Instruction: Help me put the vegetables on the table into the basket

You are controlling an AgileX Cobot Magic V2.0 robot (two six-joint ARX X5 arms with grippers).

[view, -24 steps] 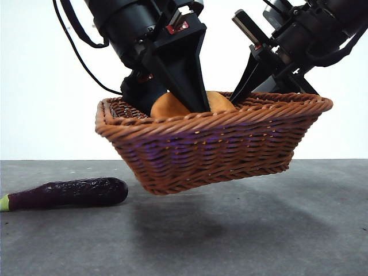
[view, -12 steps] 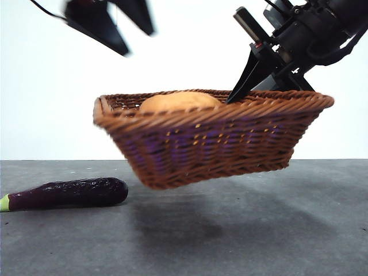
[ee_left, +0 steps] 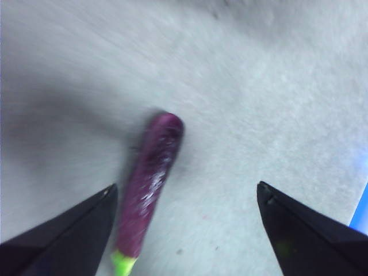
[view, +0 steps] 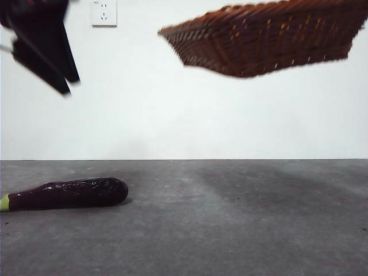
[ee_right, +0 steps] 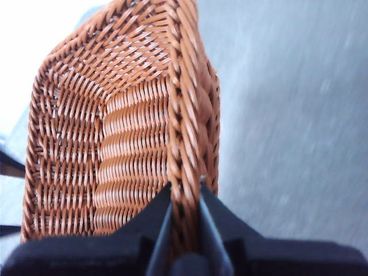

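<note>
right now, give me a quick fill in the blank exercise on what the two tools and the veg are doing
1. The long glossy dark-purple eggplant lies on the dark grey ____.
2. The right tool is clamped on the braided ____ of the brown woven wicker basket.
3. The basket hangs in the ____, clear of the surface.
4. The left tool, above the eggplant, has its jaws ____.

Missing words: table; rim; air; open

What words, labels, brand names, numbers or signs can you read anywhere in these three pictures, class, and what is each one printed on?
None can be read.
Wall socket: a tiny grey mark at its top, too small to read.
Eggplant, basket, table: no text.
Left pincer, open above the eggplant, and right pincer, shut on the basket's rim: no lettering shows.
</note>
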